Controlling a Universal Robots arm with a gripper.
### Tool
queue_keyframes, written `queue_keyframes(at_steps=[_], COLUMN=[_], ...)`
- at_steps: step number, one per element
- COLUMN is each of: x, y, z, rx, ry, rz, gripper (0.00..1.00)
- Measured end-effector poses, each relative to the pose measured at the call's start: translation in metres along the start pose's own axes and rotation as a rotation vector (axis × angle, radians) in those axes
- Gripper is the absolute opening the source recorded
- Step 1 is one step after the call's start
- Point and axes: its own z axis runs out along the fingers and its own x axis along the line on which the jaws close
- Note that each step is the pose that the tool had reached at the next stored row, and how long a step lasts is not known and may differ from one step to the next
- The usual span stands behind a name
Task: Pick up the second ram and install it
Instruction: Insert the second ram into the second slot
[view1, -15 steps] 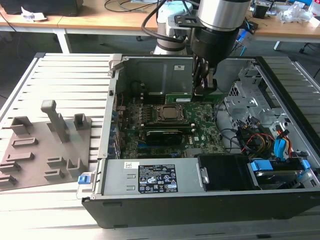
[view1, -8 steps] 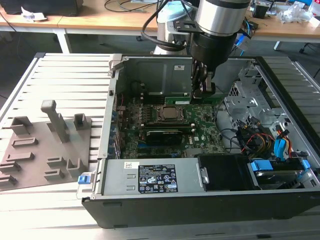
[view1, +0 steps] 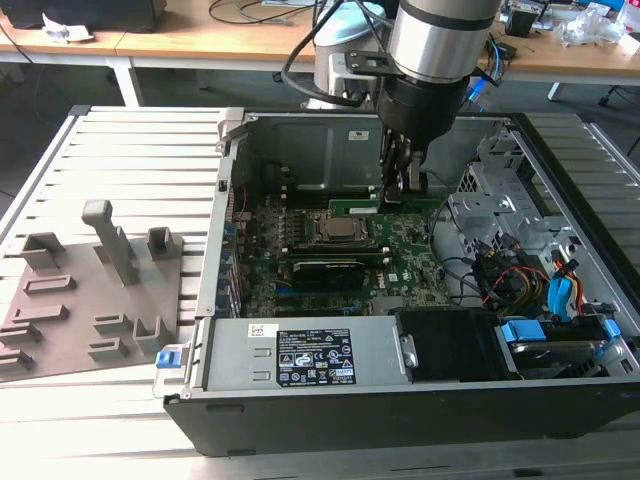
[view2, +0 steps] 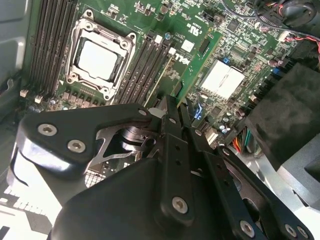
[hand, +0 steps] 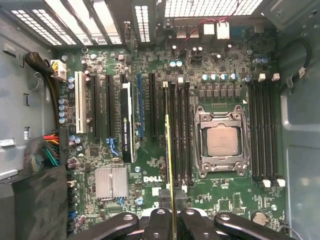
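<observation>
The hand (hand: 172, 220) is seen clamped on the second ram (hand: 169, 165), the narrow green stick gripped edge-on between the fingers (view2: 172, 117) in both wrist views. The stick is held directly ahead of the hand, above the motherboard (hand: 150, 175), just beside the processor socket (hand: 221, 142). Its long axis is judged to run parallel to the bank of dark memory slots (hand: 178, 130) that flanks the socket, and its lower edge appears lined up with the slot farthest from the socket, though whether it is already seated cannot be told. A second bank of slots (hand: 263, 132) is seen on the socket's far side. In the exterior view the arm (view1: 440, 45) is shown reaching down into the open computer case (view1: 300, 370), which rests on the slatted bench (view1: 130, 150), with the socket near the hand.
</observation>
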Motion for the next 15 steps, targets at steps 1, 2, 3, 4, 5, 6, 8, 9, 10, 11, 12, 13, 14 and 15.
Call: queue_keyframes(at_steps=[1, 2, 3, 4, 5, 6, 8, 9, 10, 11, 12, 13, 14, 15], x=[0.0000, 0.0000, 0.0000, 0.0000, 0.0000, 0.0000, 0.0001, 0.0001, 0.0001, -0.0001, -0.0002, -0.0003, -0.0003, -0.0003], y=[0.0000, 0.0001, 0.0001, 0.0001, 0.0001, 0.0001, 0.0002, 0.0003, 0.0004, 0.0011, 0.0019, 0.0024, 0.0033, 0.0041], z=[0.0008, 0.0015, 0.0024, 0.0031, 0.0046, 0.0054, 0.0071, 0.0084, 0.0096, 0.0117, 0.0129, 0.0136, 0.0150, 0.0163], rx=[0.0000, 0.0000, 0.0000, 0.0000, 0.0000, 0.0000, 0.0000, 0.0000, 0.0000, 0.0000, 0.0000, 0.0000, 0.0000, 0.0000], ry=[0.0000, 0.0000, 0.0000, 0.0000, 0.0000, 0.0000, 0.0001, 0.0000, 0.0001, 0.0001, 0.0001, 0.0000, -0.0001, 0.0000], rz=[0.000, 0.000, 0.000, 0.000, 0.000, 0.000, 0.000, 0.000, 0.000, 0.000, 0.000, 0.000, 0.000, 0.000], gripper=[0.14, 0.14, 0.14, 0.14, 0.14, 0.14, 0.14, 0.14, 0.14, 0.14, 0.14, 0.14, 0.14, 0.14])
